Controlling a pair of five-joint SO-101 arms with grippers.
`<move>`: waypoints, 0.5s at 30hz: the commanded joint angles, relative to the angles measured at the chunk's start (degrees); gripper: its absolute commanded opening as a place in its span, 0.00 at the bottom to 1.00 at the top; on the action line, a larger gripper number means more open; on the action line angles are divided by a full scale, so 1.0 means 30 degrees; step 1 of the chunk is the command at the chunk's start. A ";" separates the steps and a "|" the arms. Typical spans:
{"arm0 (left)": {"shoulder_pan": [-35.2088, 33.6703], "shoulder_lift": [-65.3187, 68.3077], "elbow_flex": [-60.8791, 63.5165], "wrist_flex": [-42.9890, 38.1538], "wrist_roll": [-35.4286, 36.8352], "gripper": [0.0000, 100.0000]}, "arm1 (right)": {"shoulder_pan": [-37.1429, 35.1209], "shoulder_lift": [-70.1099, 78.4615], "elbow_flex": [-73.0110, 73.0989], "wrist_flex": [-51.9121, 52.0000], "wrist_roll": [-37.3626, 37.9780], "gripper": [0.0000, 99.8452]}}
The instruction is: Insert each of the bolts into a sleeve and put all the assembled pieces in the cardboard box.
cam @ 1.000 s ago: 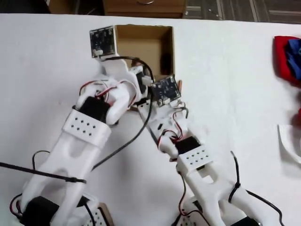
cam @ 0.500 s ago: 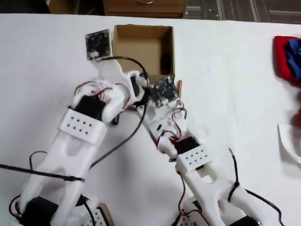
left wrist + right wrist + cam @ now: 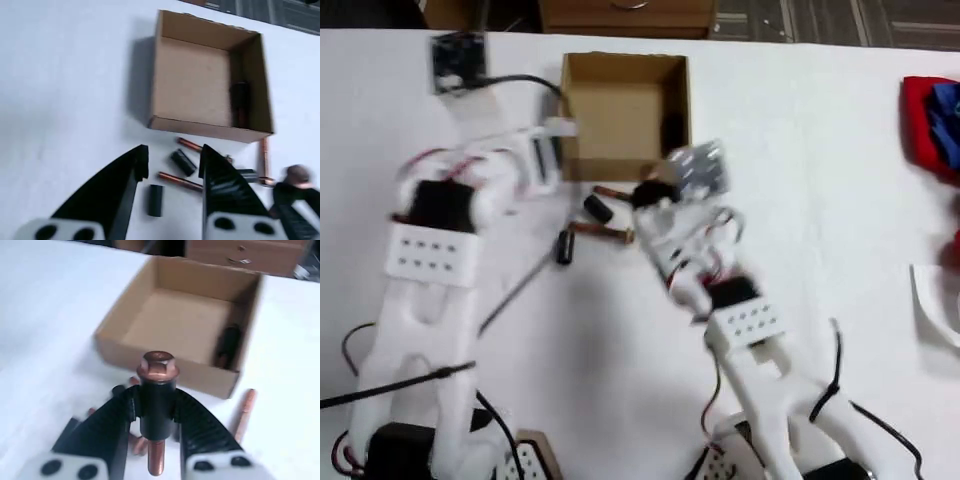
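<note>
right gripper: jaws clamped on a black sleeve with a copper bolt through it, head standing out of one end and threaded tip out of the other, held just short of the cardboard box

one assembled piece lies inside the box against a side wall

left gripper: jaws apart, holding nothing, over the white table near the box front

on the table by that front: loose sleeve, second loose sleeve, loose bolts lying flat between and beside them
</note>
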 commanded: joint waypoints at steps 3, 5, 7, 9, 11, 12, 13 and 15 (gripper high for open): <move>-0.3927 -0.0059 0.4381 -0.3136 -0.1846 0.18 | 0.1802 0.5641 -1.2103 0.6960 0.0059 0.02; -0.4571 -0.0059 0.6813 -0.5656 -0.2051 0.18 | 0.1832 0.9099 -1.6762 0.9128 0.0088 0.02; -0.4806 0.0117 0.9070 -0.7707 -0.2022 0.18 | 0.1802 1.2674 -2.1451 1.1004 -0.0059 0.02; -0.4777 0.0996 1.0330 -0.8791 -0.2022 0.18 | 0.1685 1.6308 -2.6198 1.2527 -0.0088 0.02; -0.4777 0.2549 1.0418 -0.9114 -0.2022 0.18 | 0.1480 1.9766 -3.1209 1.4139 -0.0088 0.02; -0.4777 0.3487 1.0242 -0.9231 -0.2022 0.18 | 0.1421 2.1407 -3.3612 1.4872 -0.0088 0.02; -0.4777 0.4484 0.9949 -0.9289 -0.2022 0.18 | 0.1363 2.3048 -3.6015 1.5575 -0.0088 0.02; -0.4777 0.6505 0.9304 -0.9407 -0.2022 0.18 | 0.1304 2.6125 -4.0410 1.6659 -0.0088 0.02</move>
